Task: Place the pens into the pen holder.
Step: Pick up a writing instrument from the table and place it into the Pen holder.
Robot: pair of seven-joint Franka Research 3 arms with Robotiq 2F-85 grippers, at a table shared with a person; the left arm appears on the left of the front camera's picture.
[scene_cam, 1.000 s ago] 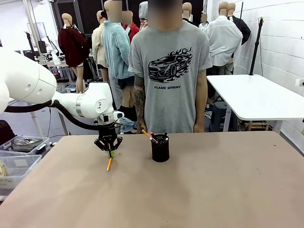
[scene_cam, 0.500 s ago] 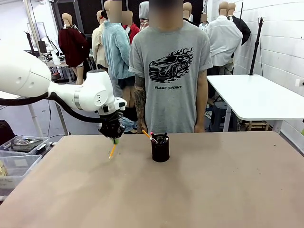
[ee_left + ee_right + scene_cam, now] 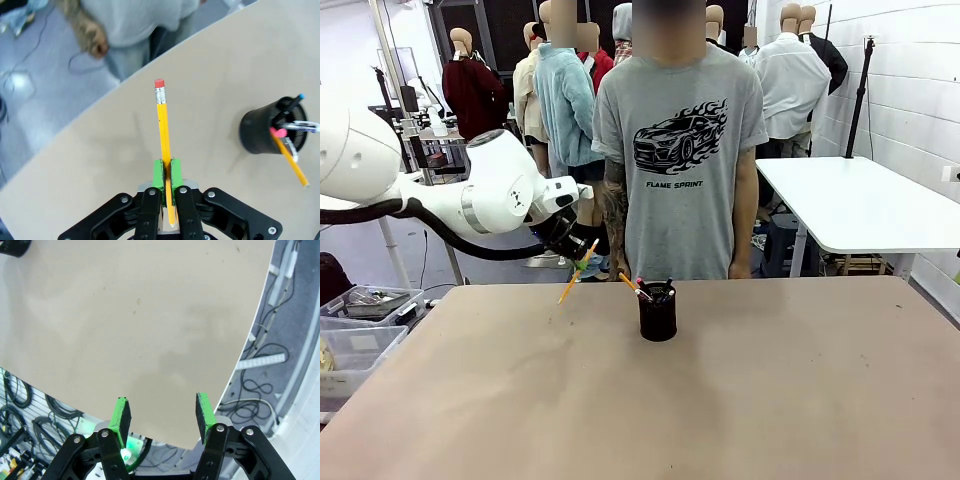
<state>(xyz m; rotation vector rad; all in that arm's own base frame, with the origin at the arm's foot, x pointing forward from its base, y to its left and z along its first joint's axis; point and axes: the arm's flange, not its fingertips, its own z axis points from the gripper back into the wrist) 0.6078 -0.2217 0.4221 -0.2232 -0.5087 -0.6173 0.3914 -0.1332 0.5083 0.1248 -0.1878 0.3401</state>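
Note:
My left gripper [image 3: 577, 258] is shut on a yellow-orange pencil [image 3: 578, 271] and holds it tilted in the air, above the table's far left part. In the left wrist view the pencil [image 3: 162, 125] is pinched between the green pads [image 3: 158, 173], its red eraser pointing away. The black mesh pen holder [image 3: 657, 313] stands to the right of it near the far edge. Standing in the pen holder [image 3: 264, 131] are another yellow pencil [image 3: 291, 161], a silver-white pen [image 3: 303, 126] and a black pen with a blue end [image 3: 299, 97]. My right gripper [image 3: 162, 415] hangs open over a table edge, nothing between its fingers.
A person in a grey T-shirt [image 3: 675, 150] stands at the table's far edge behind the holder, arms down. The brown table [image 3: 720, 400] is bare in front of the holder. Plastic bins [image 3: 360, 320] sit left of the table, and a white table [image 3: 860, 205] stands at the back right.
My left gripper has lifted the pencil off the table, up and slightly rightward toward the holder, and the pencil has tilted from near-vertical to a slant.

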